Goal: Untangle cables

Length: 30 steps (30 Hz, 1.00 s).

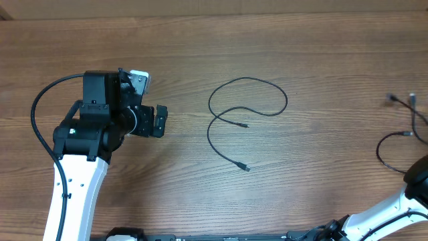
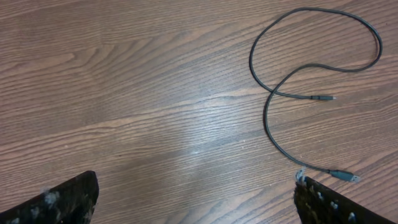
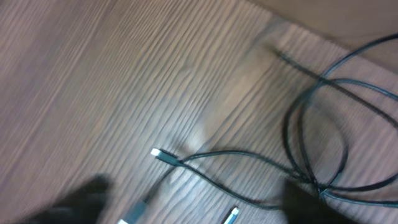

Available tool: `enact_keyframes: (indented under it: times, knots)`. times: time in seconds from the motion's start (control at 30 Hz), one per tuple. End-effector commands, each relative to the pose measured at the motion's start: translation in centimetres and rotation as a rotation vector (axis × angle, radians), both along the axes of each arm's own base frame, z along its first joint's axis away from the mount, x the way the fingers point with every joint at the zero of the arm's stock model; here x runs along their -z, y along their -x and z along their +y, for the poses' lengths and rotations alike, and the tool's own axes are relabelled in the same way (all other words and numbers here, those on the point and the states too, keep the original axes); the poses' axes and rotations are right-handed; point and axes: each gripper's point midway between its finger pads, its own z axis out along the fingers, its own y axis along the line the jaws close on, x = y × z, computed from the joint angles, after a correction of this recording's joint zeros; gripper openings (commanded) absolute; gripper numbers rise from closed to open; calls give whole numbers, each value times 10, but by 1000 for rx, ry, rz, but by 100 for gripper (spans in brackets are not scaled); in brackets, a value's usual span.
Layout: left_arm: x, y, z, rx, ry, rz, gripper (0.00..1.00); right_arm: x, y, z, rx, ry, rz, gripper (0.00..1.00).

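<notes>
One thin black cable [image 1: 286, 100] lies alone in a loose loop at the table's middle, both plugs free. It also shows in the left wrist view [image 2: 265, 118], up and right of my left gripper [image 2: 196, 205], which is open and empty over bare wood. In the overhead view the left gripper [image 1: 159, 121] sits left of that loop. More thin black cables [image 1: 379, 148] lie bunched at the right edge. The blurred right wrist view shows these cables [image 3: 249, 155] crossing each other, with plugs between the spread fingers of my right gripper [image 3: 193, 202], which is open.
The table is brown wood. The left arm's base and its thick black cable [image 1: 40, 100] fill the left side. Part of the right arm [image 1: 418, 179] shows at the lower right corner.
</notes>
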Motion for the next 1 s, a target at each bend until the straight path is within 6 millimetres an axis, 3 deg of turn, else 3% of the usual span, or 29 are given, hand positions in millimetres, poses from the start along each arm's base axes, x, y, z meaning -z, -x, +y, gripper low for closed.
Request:
enact_keyframes:
  times: [0.0, 0.17, 0.4, 0.5, 0.9, 0.97]
  knots:
    - [-1, -1, -2, 22, 0, -7, 100, -7, -16, 17, -60, -80, -100, 100]
    - [-2, -1, -2, 22, 0, -7, 100, -11, -30, 51, -192, -222, -189, 100]
    - [-1, -1, -2, 22, 0, -7, 100, -31, -48, 119, -515, -421, -349, 100]
    - [-1, -1, -2, 22, 0, -7, 100, -27, -48, 146, -621, -435, -312, 100]
    - [-1, -1, -2, 22, 0, -7, 100, -16, -58, 299, -971, -569, -127, 100]
    - [-1, -1, -2, 22, 0, -7, 100, -11, -57, 312, -968, -565, -77, 100]
